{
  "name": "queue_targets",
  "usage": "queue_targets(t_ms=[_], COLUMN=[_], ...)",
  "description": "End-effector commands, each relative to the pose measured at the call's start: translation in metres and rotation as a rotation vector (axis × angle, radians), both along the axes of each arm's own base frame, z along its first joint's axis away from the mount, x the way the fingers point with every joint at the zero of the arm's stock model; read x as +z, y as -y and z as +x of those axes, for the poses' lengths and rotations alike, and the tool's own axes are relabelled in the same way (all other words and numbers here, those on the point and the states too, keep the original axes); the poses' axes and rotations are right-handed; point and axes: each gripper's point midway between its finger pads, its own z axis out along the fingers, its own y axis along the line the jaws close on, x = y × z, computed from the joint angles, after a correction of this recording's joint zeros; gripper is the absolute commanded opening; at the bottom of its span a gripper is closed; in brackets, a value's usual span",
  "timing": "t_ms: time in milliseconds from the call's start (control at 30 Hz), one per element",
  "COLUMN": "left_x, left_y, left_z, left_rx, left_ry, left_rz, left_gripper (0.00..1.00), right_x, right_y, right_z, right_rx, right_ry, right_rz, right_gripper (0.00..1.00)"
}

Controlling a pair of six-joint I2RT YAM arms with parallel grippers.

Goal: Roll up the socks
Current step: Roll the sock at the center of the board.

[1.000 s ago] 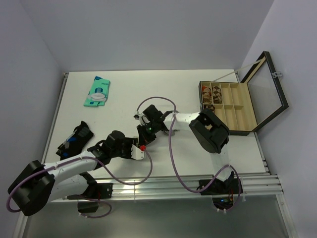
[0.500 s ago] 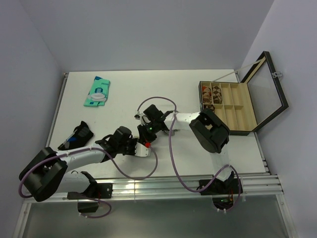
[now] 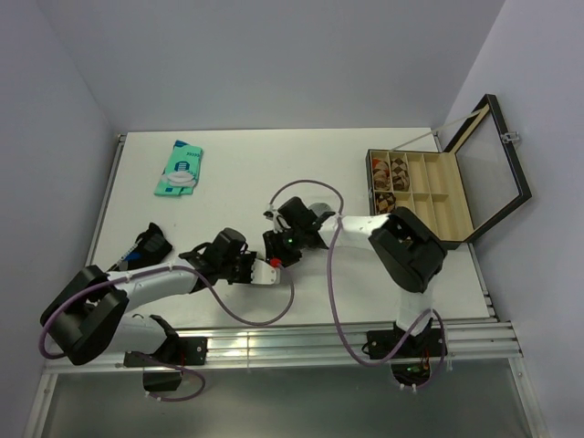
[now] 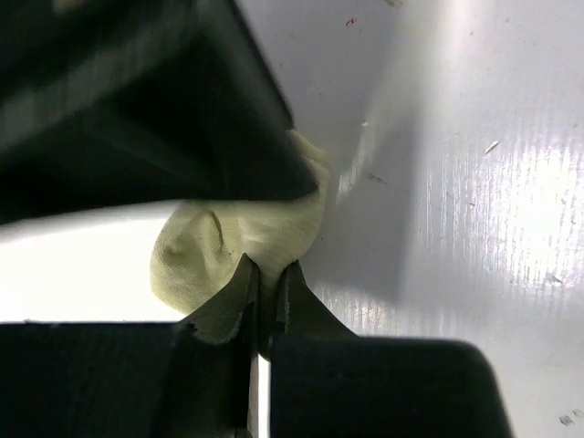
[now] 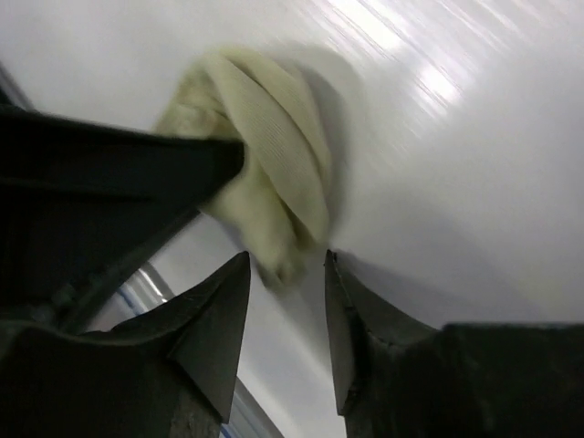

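Jaws of the left gripper (image 4: 267, 278) are pinched together on the 6 o'clock edge of the pale beige sock (image 4: 228, 239). The right gripper (image 5: 286, 265) stands spread, the sock's tip between its jaws. The sock lies on the table (image 3: 237, 173), just toward 6 o'clock of centre. I judge it light, limp and stretchy, best pinched through a doubled fold. From above, both wrists hide it, and how far it is rolled is unclear.

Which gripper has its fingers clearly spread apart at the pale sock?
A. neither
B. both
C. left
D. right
D: the right gripper shows a clear gap between its fingers, with the pale sock ending just ahead of them, while the left gripper is pinched nearly shut on the sock's edge.
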Motion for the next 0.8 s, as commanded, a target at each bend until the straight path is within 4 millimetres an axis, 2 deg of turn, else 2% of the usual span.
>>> queue_targets(t_ms=[0,33,67,100,167,233,300,333,367,433,567,700,733,767], left_x=[-0.014,-0.012,-0.007,-0.006,0.002,0.004,0.008,0.006,0.006,0.002,-0.003,-0.003,0.002,-0.004], left_y=[-0.009,-0.008,-0.005,-0.006,-0.005,-0.005,-0.004,-0.007,-0.008,-0.011,-0.013,-0.015,-0.012,-0.014], left_z=[-0.026,-0.025,-0.022,-0.022,-0.016,-0.021,-0.019,-0.021,-0.017,-0.024,-0.020,-0.017,-0.010,-0.012], left_rx=[0.000,0.000,0.003,0.010,0.022,0.012,0.011,0.015,0.025,0.015,0.022,0.028,0.018,0.026], left_ry=[-0.176,-0.186,-0.199,-0.217,-0.242,-0.301,-0.337,-0.358,-0.373,-0.431,-0.548,-0.668,-0.670,-0.722], left_rz=[0.025,0.012,-0.021,-0.030,-0.059,-0.077,-0.102,-0.097,-0.097,-0.078,-0.054,-0.041,-0.042,-0.032], left_gripper=[0.00,0.00,0.00,0.00,0.00,0.00,0.00,0.00,0.00,0.00,0.00,0.00,0.00,0.00], right_x=[0.020,0.025,0.021,0.039,0.041,0.059,0.060,0.073,0.071,0.087,0.100,0.112,0.109,0.112], right_y=[0.022,0.026,0.035,0.037,0.048,0.058,0.072,0.075,0.082,0.092,0.106,0.113,0.112,0.111], right_z=[0.025,0.029,0.031,0.038,0.036,0.046,0.048,0.049,0.046,0.046,0.040,0.030,0.025,0.022], right_rx=[-0.170,-0.209,-0.250,-0.286,-0.348,-0.430,-0.492,-0.518,-0.532,-0.570,-0.602,-0.599,-0.581,-0.572], right_ry=[0.129,0.145,0.167,0.216,0.226,0.288,0.324,0.354,0.364,0.418,0.508,0.583,0.602,0.622], right_rz=[-0.031,-0.027,-0.050,-0.014,-0.016,0.001,-0.013,0.015,0.007,0.038,0.114,0.171,0.164,0.169], right_gripper=[0.48,0.49,0.50,0.50,0.51,0.51,0.51,0.51,0.51,0.50,0.50,0.50,0.50,0.50])
